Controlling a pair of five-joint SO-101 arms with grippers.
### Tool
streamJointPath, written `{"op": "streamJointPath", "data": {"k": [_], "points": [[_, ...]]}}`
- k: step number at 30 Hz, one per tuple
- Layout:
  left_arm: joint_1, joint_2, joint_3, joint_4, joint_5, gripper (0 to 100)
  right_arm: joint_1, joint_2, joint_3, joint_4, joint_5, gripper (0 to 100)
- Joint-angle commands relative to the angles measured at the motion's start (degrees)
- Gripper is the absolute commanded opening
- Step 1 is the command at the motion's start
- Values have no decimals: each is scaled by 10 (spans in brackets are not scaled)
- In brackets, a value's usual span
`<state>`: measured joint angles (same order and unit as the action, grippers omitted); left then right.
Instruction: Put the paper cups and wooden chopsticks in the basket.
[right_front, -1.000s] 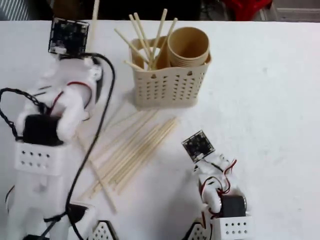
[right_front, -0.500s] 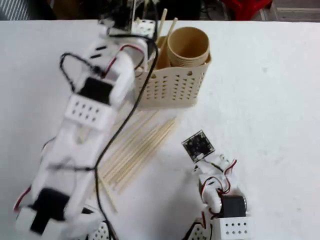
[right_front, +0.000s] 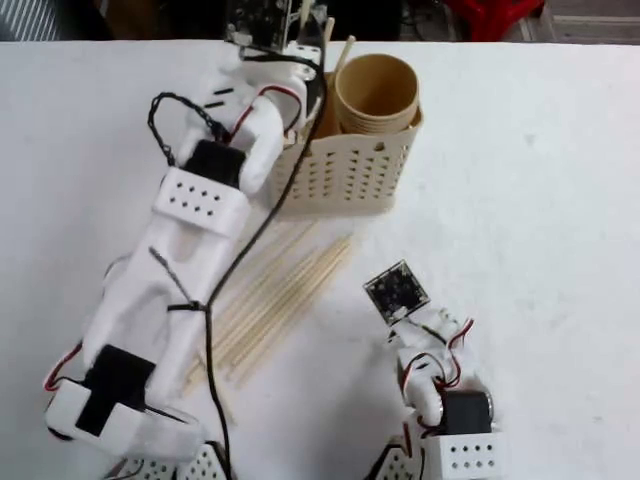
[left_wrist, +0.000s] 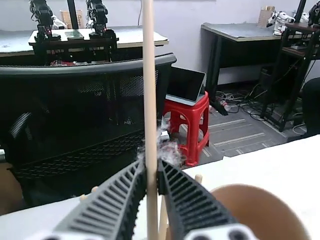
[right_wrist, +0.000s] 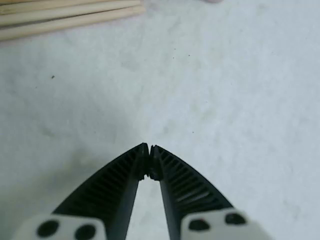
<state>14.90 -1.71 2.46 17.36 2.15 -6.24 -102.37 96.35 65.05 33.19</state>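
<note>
The left arm stretches across the table from the near edge up to the basket. The left gripper is clamped on one chopstick. The two ribbed fingers press on it from both sides, and the stick stands upright between them, rising high above the fingertips. In the left wrist view the brown rim of a cup is just to the right of the gripper, and the tips of two other sticks show beside the fingers.

The basket is cream-coloured with small holes in its walls, and it stands upright at the far side of the table. The paper cups are stacked one in another in the right part of the basket. At least one stick leans in the basket beside the cups.

The loose chopsticks lie flat on the table in front of the basket, in a rough bundle that runs on a slant, and the left arm covers part of them.

The right arm is at the near edge of the table, to the right of the bundle. The right gripper is closed with nothing between its fingertips, which touch each other above the bare white table. A few sticks of the bundle lie ahead of it, apart from the fingertips.
</note>
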Motion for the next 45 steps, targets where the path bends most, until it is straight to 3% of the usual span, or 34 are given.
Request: {"op": "streamJointPath", "data": {"k": [1, 12, 19, 27, 36, 45], "points": [[-7, -4, 43, -75, -31, 59, -5, -2, 5, 4, 5, 21], [-30, -18, 175, -182, -35, 59, -5, -2, 5, 4, 5, 21], [-26, -148, 316, -251, -35, 59, -5, -2, 5, 4, 5, 21], [-15, -250, 366, -255, -35, 60, -5, -2, 5, 4, 5, 21], [-7, -249, 340, -237, -35, 60, -5, -2, 5, 4, 5, 21], [-7, -252, 398, -250, -32, 60, -5, -2, 5, 4, 5, 21]]}}
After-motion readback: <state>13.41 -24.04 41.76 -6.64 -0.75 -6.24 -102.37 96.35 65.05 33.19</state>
